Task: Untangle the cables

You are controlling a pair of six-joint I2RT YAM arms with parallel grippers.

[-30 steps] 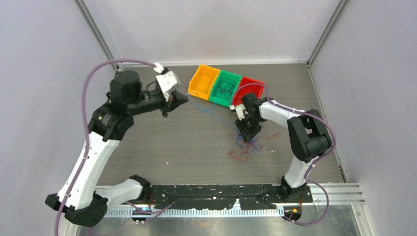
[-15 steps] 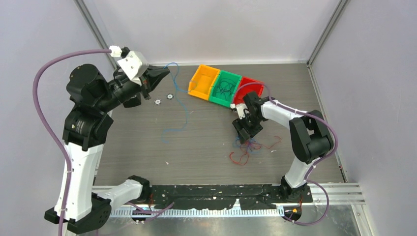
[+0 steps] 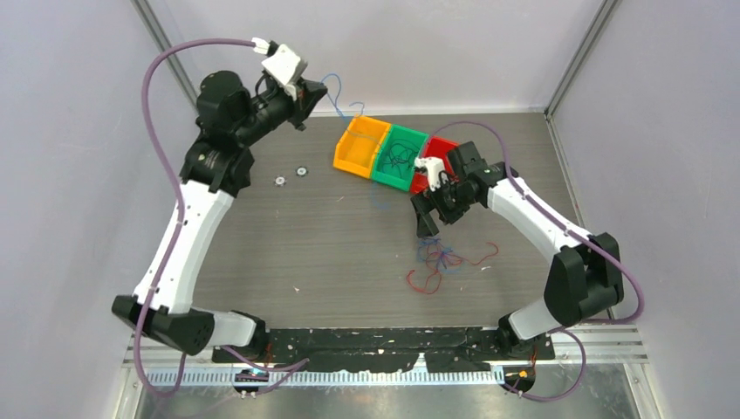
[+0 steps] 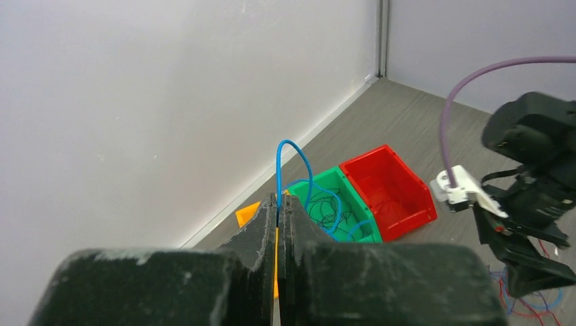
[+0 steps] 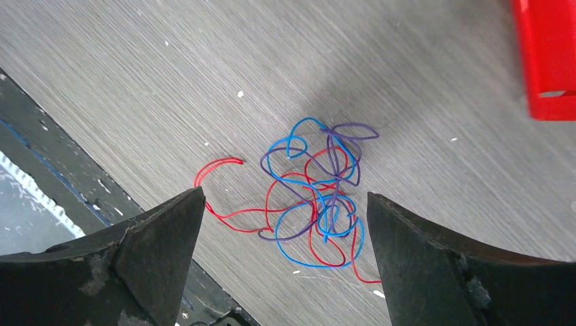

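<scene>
The left gripper [image 4: 278, 202] pinches a blue cable [image 4: 293, 147] between closed jaws — the strand arcs above its tips, then drops toward the green bin [image 4: 358, 212] ahead. The right gripper [image 5: 284, 198], jaws spread wide, hovers over a tangle [image 5: 319, 204] of red, blue and purple cables directly below on the table [image 5: 170, 81].

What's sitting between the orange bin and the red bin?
The green bin, with dark wires in it, stands between the orange bin and red bin in the top view.
</scene>
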